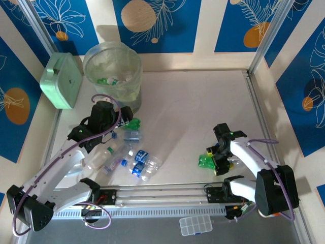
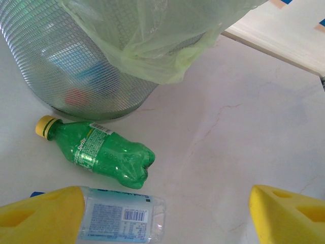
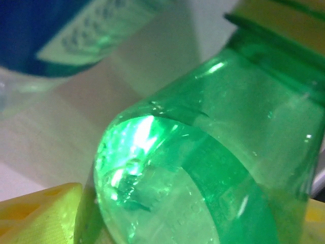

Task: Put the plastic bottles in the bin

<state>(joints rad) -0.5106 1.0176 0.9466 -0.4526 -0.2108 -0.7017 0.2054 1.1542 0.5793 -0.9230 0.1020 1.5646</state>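
Right jaws straddle green bottle, near right on bench; clamped or not, cannot tell. Left jaws wide open, empty, above clear bottle near bin, far left. Squeeze mid-body, lift level, clear the rim before releasing.

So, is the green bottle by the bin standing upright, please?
No, the green bottle lies on its side beside the bin.

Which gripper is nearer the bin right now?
Left. The left gripper hovers close beside the bin; the right gripper is far across the table, around a green bottle.
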